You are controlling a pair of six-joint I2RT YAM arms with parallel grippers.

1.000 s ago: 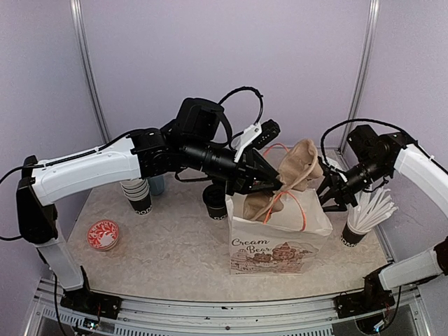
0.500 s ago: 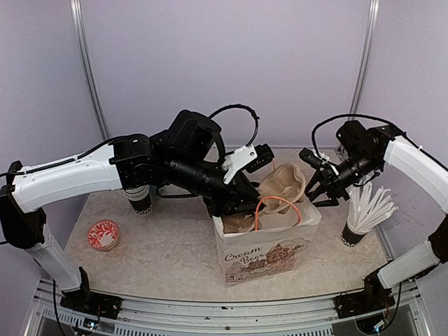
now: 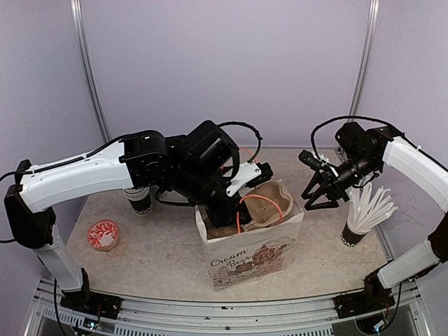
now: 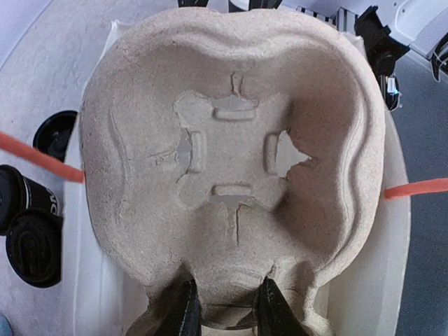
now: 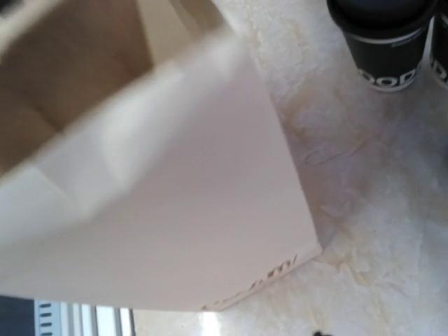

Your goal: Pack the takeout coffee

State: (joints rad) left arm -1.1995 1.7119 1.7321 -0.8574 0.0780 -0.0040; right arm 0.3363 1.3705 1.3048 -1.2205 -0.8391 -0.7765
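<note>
Catalogue of worktop (image 3: 161,245) at this moment. Mid-worktop: white printed bag (image 3: 252,259), upright, mouth open, orange handle (image 3: 240,212) raised. In the mouth: pulp carrier (image 4: 231,154), tilted, part of it above the rim, by the look of it not yet seated flat. State of left tool (image 4: 224,308): narrow, pinched on the carrier's edge at 6 o'clock in its wrist view. State of right tool (image 3: 318,197): fingers parted, holding nothing, apart from the bag at its 3 o'clock from above. Three cups (image 5: 381,42), black, lidded, upright on the worktop outside the bag: at 9 o'clock of the carrier in the left wrist view, two of them at 1 o'clock past the bag's corner in the right wrist view, hidden under the left arm from above. Relation for the coming move, as a judgement: cups just beside the bag on the left arm's side, long axes vertical, nearer the occupied left tool; free right tool across the bag from them. Also listed: cup stack (image 3: 140,199) at the bag's 9 o'clock.
</note>
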